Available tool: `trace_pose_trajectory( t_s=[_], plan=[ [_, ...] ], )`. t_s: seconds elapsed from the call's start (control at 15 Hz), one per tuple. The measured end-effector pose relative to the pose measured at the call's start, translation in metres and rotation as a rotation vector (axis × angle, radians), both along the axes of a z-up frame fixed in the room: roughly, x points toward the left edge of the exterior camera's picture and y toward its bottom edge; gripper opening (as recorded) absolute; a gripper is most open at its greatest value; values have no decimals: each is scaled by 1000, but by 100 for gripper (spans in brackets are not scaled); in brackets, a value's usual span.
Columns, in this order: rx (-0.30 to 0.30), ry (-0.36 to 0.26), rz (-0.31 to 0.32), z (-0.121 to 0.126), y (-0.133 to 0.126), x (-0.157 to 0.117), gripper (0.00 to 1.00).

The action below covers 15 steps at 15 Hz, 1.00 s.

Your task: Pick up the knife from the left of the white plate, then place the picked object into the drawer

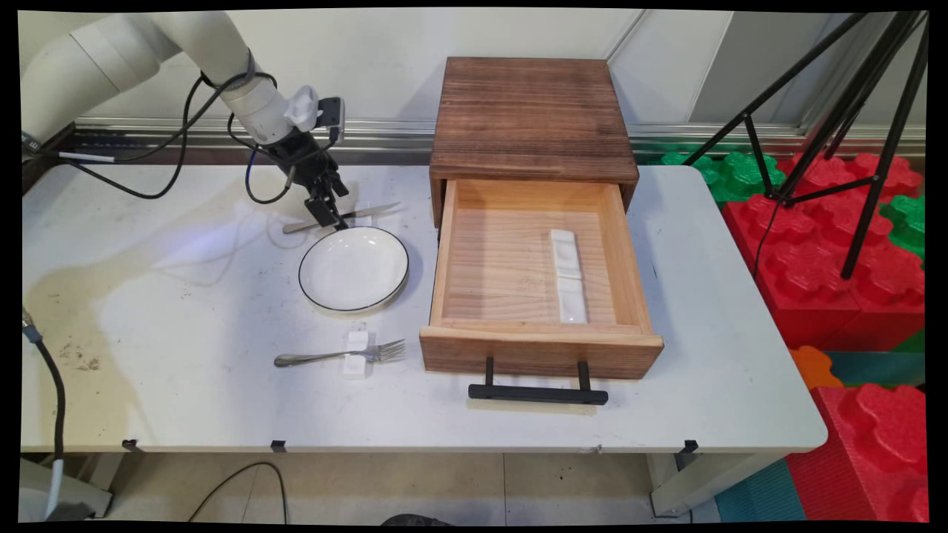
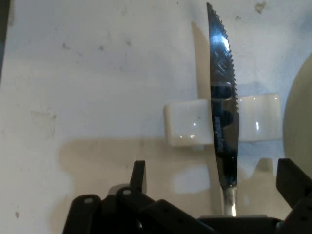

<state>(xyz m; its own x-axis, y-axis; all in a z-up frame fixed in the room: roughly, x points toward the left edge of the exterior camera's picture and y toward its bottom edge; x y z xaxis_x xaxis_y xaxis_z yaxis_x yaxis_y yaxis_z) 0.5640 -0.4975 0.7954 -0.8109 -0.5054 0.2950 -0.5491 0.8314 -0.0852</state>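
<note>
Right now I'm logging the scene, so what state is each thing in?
Black two-finger hand: open, fingers either side of the knife handle.
Serrated steel knife: lying across a white ceramic rest.
Wooden drawer: pulled open.
Black-rimmed white plate: upright, empty.
Steel fork: lying on its rest.

On the table (image 1: 185, 400), a wooden cabinet (image 1: 532, 118) sits at the back edge, its open drawer (image 1: 541, 352) reaching toward the front edge with two rests (image 1: 568, 275) inside. Left of the drawer lies a plate (image 1: 354, 268). Behind the plate, a knife (image 1: 342, 218) lies across a small rest (image 2: 184, 123); before it, a fork (image 1: 341, 356) lies across another rest (image 1: 357, 354).
</note>
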Motion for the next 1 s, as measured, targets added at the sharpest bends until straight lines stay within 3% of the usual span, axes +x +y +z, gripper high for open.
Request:
trace_pose_trajectory(
  t_s=[0.33,0.4,1.0],
  plan=[
    [10,4,3,-5,-3,2,100],
    [11,5,2,-5,-3,2,0],
    [16,8,-2,-4,0,5,0]
  ],
)
